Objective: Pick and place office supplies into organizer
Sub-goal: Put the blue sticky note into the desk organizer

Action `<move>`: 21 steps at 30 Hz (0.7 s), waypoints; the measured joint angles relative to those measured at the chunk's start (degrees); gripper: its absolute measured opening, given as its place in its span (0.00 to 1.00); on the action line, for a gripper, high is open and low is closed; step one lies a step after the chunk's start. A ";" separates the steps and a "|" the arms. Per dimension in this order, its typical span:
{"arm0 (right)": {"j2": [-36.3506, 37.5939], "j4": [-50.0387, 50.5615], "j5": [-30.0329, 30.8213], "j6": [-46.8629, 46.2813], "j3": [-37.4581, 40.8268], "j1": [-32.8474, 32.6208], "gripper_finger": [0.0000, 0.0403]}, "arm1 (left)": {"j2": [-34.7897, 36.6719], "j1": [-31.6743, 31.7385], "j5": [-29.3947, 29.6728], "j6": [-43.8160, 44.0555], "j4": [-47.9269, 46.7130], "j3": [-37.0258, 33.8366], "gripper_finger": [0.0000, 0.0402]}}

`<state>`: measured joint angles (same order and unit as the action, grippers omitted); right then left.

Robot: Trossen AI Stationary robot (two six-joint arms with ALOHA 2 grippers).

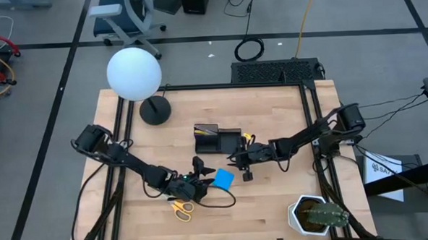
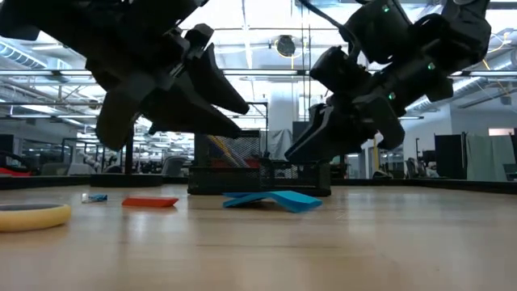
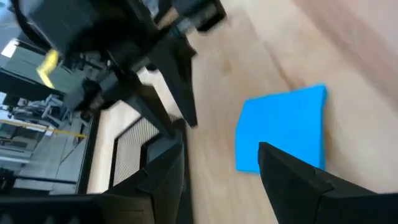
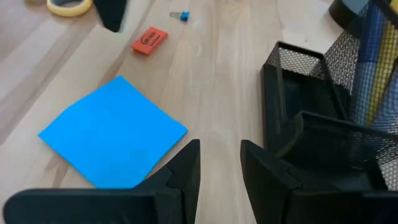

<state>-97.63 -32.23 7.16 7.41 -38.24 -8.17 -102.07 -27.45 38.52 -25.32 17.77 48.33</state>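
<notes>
The blue square pad (image 1: 224, 179) lies flat on the table between my two grippers, also seen in the left wrist view (image 3: 286, 124) and the right wrist view (image 4: 112, 134). My left gripper (image 1: 197, 180) is open, just left of the pad (image 3: 224, 177). My right gripper (image 1: 242, 164) is open and hovers between the pad and the black mesh organizer (image 1: 216, 138), above the bare table (image 4: 219, 163). Yellow and blue pens (image 4: 373, 56) stand in the organizer's taller section. The yellow-handled scissors (image 1: 180, 207), red piece (image 4: 149, 40) and blue pin (image 4: 180, 15) lie on the table.
A lamp with a white globe (image 1: 134, 73) and round black base (image 1: 154, 110) stands at the far left. A white potted cactus (image 1: 316, 215) sits at the near right corner. Bare wood lies in front of the pad toward the near edge (image 2: 323, 250).
</notes>
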 joint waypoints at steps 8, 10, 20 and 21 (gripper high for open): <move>-0.76 -1.02 0.16 -2.30 0.00 -1.05 0.26 | -1.94 -1.28 -2.00 2.09 2.23 -0.04 0.52; -0.76 -1.49 0.15 -2.39 0.00 -1.80 0.26 | -2.85 -1.86 -2.16 2.15 3.54 -0.01 0.52; -0.76 -2.04 2.93 -4.66 0.00 -4.14 0.26 | -7.82 -4.94 2.15 2.18 3.42 4.56 0.52; -0.76 -2.06 3.48 -5.01 -0.01 -4.33 0.26 | -8.65 -4.99 2.25 1.87 3.29 5.42 0.52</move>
<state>-98.39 -34.30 10.64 2.41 -38.25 -12.50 -110.73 -32.45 40.77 -23.45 21.06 53.75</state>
